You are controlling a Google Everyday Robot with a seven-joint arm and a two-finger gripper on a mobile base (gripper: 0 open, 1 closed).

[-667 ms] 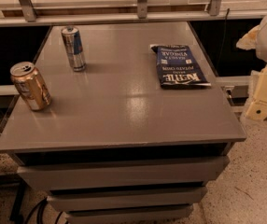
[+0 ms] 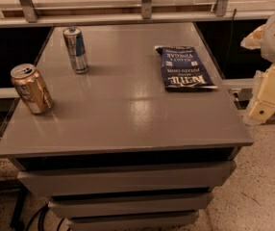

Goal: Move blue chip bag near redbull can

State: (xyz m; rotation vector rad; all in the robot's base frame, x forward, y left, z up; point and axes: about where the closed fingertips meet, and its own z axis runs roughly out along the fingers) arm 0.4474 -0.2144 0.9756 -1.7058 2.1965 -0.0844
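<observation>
The blue chip bag [image 2: 185, 69] lies flat on the grey table [image 2: 128, 114] at its back right, with its white lettering facing up. The redbull can [image 2: 76, 49] stands upright at the back left of the table, well apart from the bag. My gripper [image 2: 266, 96] is a cream-coloured part at the right edge of the view. It hangs beside the table's right side, off the tabletop and right of the bag, and touches nothing.
A gold can [image 2: 31, 88] stands tilted-looking near the table's left edge, in front of the redbull can. A railing with metal posts [image 2: 146, 1] runs behind the table. Drawers [image 2: 128, 177] are below the tabletop. Speckled floor [image 2: 262, 186] lies to the right.
</observation>
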